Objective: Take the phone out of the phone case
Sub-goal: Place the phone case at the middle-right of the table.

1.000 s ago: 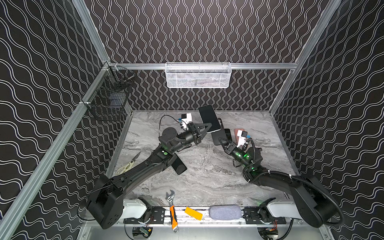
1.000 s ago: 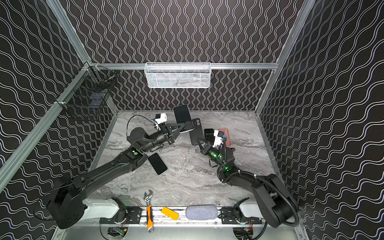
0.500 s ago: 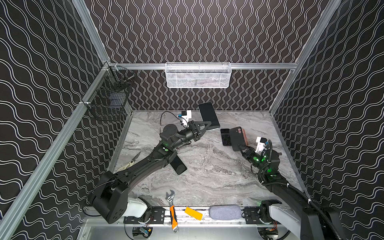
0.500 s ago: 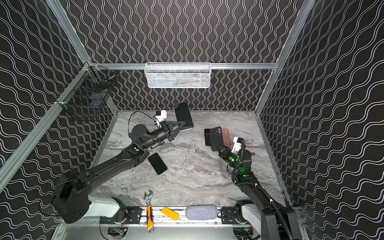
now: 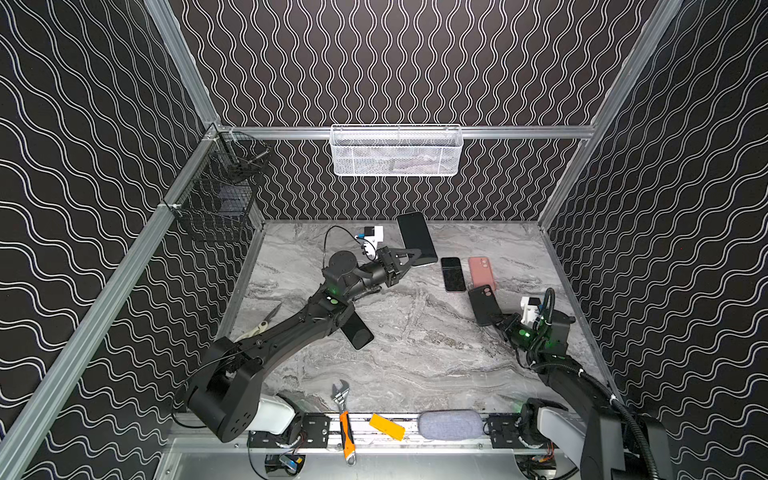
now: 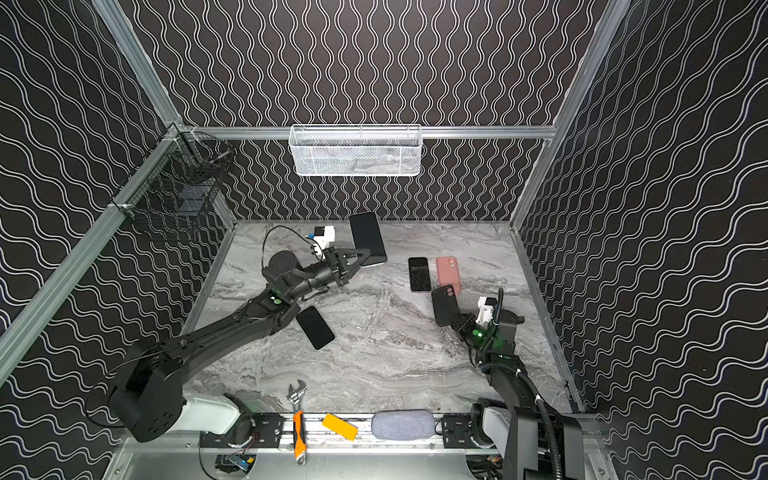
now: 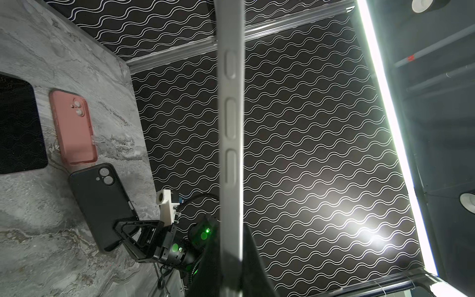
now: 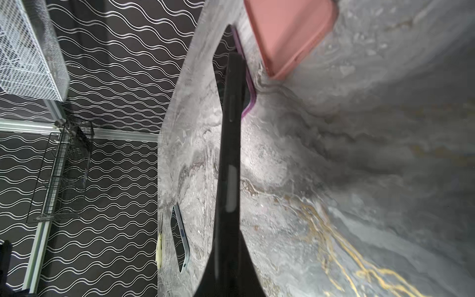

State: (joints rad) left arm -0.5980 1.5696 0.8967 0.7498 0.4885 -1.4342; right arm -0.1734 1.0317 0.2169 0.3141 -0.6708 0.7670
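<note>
In both top views the phone [image 5: 417, 239] [image 6: 368, 237], dark-screened with a pale silver edge, is held up off the table near the back. My left gripper [image 5: 417, 261] [image 6: 368, 261] is shut on its lower end. The left wrist view shows its edge [image 7: 231, 115] with side buttons, rising from my left gripper [image 7: 231, 257]. The empty black phone case [image 5: 484, 305] [image 6: 444, 305] [image 7: 102, 205] is tilted up at the right, apart from the phone. My right gripper [image 5: 496, 322] [image 6: 456, 320] [image 8: 228, 257] is shut on its lower end, the case edge [image 8: 231, 154] seen in the right wrist view.
A pink case [image 5: 481, 272] and a purple-edged phone [image 5: 453, 274] lie flat between the arms. A blue-edged phone [image 5: 357, 330] lies by the left arm, scissors [image 5: 264, 326] at the left edge. A wrench [image 5: 344, 415], yellow block [image 5: 386, 426] and grey pouch [image 5: 451, 424] sit at the front rail. Baskets [image 5: 397, 151] hang on the walls.
My right gripper has carried the black case right and toward the front, away from the phone. The left gripper has kept the phone raised near the back, shifting only slightly.
</note>
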